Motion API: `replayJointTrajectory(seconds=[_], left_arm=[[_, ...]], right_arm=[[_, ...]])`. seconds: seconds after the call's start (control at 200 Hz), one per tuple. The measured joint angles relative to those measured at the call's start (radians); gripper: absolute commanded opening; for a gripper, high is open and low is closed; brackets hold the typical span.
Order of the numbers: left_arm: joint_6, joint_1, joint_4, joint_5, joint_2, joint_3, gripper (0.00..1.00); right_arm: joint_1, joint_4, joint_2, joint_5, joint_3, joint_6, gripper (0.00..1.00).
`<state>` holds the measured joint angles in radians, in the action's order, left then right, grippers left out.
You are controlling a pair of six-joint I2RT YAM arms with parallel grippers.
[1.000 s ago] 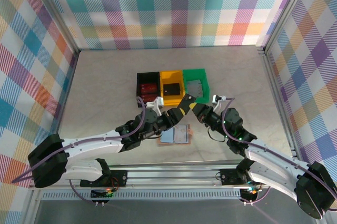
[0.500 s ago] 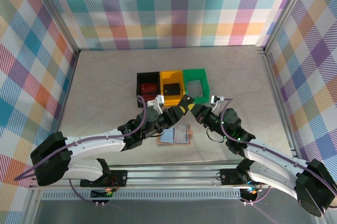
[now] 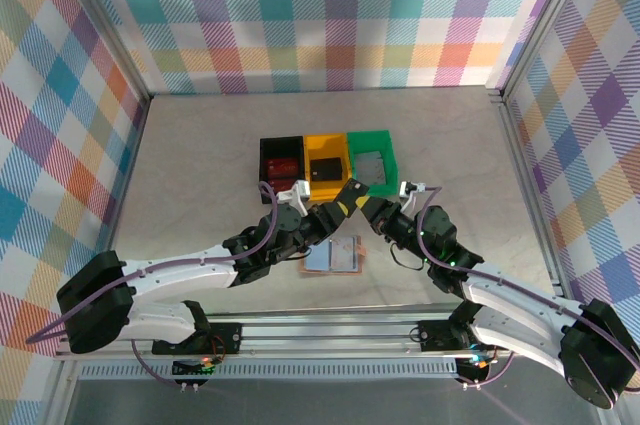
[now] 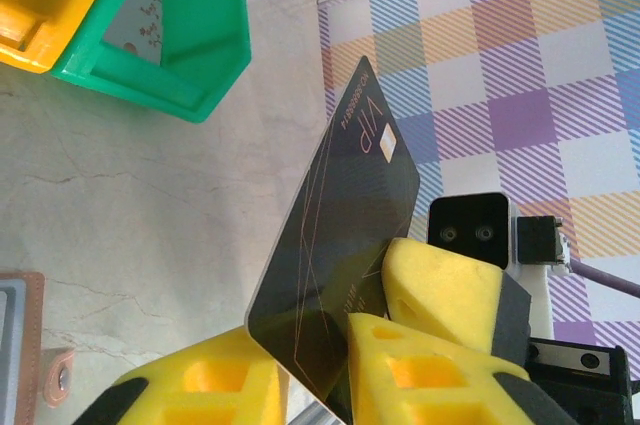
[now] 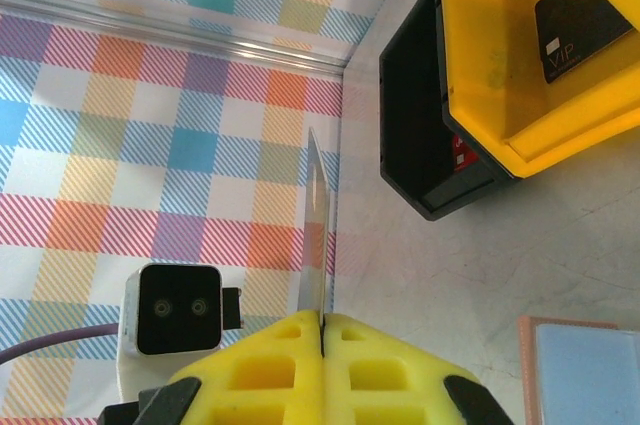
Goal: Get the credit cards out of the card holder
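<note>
Right gripper [image 5: 322,321] is pinching a black card [image 4: 340,205]; left gripper [image 4: 310,347] is straddling its hidden end, grip unclear; beige table [image 3: 200,165], plaid walls [image 3: 330,15].

I read "VIP" on the dark card [image 4: 340,205], frame centre; its edge number is illegible. "VIP" also marks the black card [image 5: 585,20] in the yellow bin [image 5: 480,85], upper right.

Three bins [image 3: 325,139] stand side by side on the counter [image 3: 200,165]. The card holder [image 3: 335,256] lies open before them, nearer the arms. Between, the left gripper [image 3: 347,197] and right gripper [image 3: 368,207] meet at one card [image 4: 340,215].
</note>
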<state>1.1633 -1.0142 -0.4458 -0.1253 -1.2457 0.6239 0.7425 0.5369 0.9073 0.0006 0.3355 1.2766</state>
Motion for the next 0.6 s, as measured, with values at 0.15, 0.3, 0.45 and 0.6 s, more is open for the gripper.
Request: replayJointTrajectory(seconds=[0.15, 0.3, 0.45, 0.6], left_arm=[[0.003, 0.0, 0.016, -0.009, 0.009, 0.01, 0.05], [0.0, 0.0, 0.037, -0.014, 0.021, 0.019, 0.0], [-0.002, -0.006, 0.071, -0.016, 0.024, 0.029, 0.0], [-0.004, -0.01, 0.091, -0.016, 0.039, 0.032, 0.0]], right_arm=[[0.001, -0.008, 0.001, 0.0, 0.0, 0.0, 0.0], [0.004, -0.026, -0.001, 0.003, 0.0, 0.0, 0.0], [0.007, -0.055, -0.018, 0.003, 0.001, -0.002, 0.0], [0.014, -0.091, -0.05, 0.003, 0.001, -0.008, 0.0]])
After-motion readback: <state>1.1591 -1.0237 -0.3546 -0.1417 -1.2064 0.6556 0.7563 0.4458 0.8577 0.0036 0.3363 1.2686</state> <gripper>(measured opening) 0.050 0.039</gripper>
